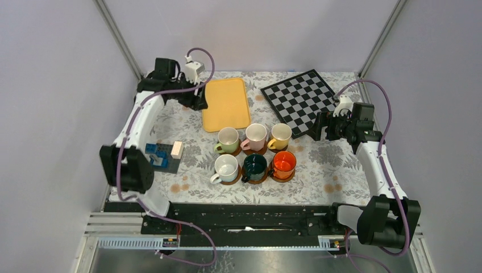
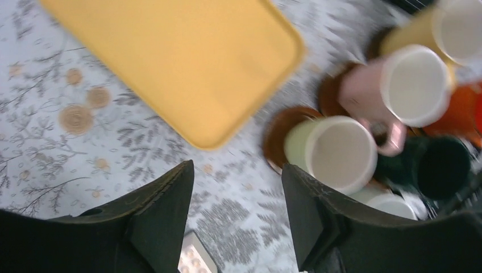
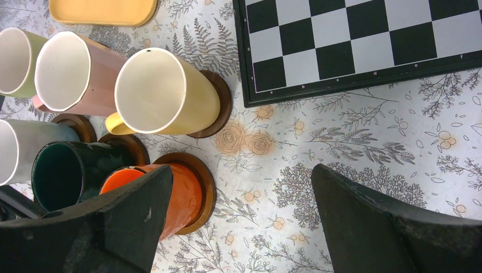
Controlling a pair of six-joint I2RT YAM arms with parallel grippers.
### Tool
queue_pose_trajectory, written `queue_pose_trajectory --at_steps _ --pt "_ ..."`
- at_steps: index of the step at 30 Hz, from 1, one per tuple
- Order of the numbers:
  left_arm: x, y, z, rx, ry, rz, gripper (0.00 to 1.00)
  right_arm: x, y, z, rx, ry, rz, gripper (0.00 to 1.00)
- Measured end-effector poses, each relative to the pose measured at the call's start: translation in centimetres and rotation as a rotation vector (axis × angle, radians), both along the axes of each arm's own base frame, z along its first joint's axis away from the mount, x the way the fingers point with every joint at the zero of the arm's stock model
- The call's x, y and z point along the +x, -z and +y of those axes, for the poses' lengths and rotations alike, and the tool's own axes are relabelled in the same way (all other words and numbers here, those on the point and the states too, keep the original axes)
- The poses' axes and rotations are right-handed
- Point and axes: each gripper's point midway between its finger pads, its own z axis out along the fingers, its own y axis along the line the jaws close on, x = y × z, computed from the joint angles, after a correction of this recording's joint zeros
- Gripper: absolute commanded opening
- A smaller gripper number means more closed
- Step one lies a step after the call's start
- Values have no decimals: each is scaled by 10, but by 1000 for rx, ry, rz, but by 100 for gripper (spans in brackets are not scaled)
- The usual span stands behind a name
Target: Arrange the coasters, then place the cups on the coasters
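Top view: I read six cups (image 1: 256, 166) in two rows of three, each on a coaster (image 1: 232, 181), between the arms. The right claw (image 1: 314, 132) is the nearer one, close to the yellow cup (image 1: 280, 136).

Left wrist view: left claw (image 2: 236, 170) parted, empty; pale green cup (image 2: 332, 151) ahead and to its right.

Right wrist view: right claw spread wide, empty; cups to its left. I judge no placement remains.

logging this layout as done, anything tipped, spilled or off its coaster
Nothing stands out. All six small handled mugs stand upright, each on a round brown wooden coaster: pale green mug, pink mug and yellow mug in the far row; white mug, dark green mug and orange mug nearer. No spill shows.
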Motion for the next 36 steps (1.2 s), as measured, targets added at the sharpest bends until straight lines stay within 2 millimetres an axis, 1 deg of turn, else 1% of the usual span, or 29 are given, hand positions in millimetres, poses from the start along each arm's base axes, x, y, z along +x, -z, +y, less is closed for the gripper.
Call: queue_pose_trajectory --at_steps 1,2,3,5,9,16,20,23,25,28,30,34,36 --pt "19 7 6 5 -59 10 63 0 0 0 0 0 0 98" --pt "33 15 10 11 -102 19 63 0 0 0 0 0 0 98" --pt "48 28 14 22 -152 34 62 0 0 0 0 0 0 98" --pt "65 52 20 42 -221 70 61 0 0 0 0 0 0 98" --pt "92 93 30 74 -339 109 60 0 0 0 0 0 0 98" --pt "123 139 39 89 -477 134 56 0 0 0 0 0 0 98" --pt "131 166 45 120 -513 151 55 0 0 0 0 0 0 98" --pt "130 185 47 141 -521 179 54 0 1 0 0 0 1 98" --pt "127 194 48 148 -522 196 51 0 2 0 0 0 2 98" --pt "124 201 48 153 -521 209 48 0 2 0 0 0 3 98" --pt "126 202 48 153 -522 204 46 0 2 0 0 0 3 98" --pt "129 210 52 171 -527 197 31 0 2 0 0 0 3 98" --pt "130 210 52 174 -520 188 27 0 2 0 -1 1 3 98"
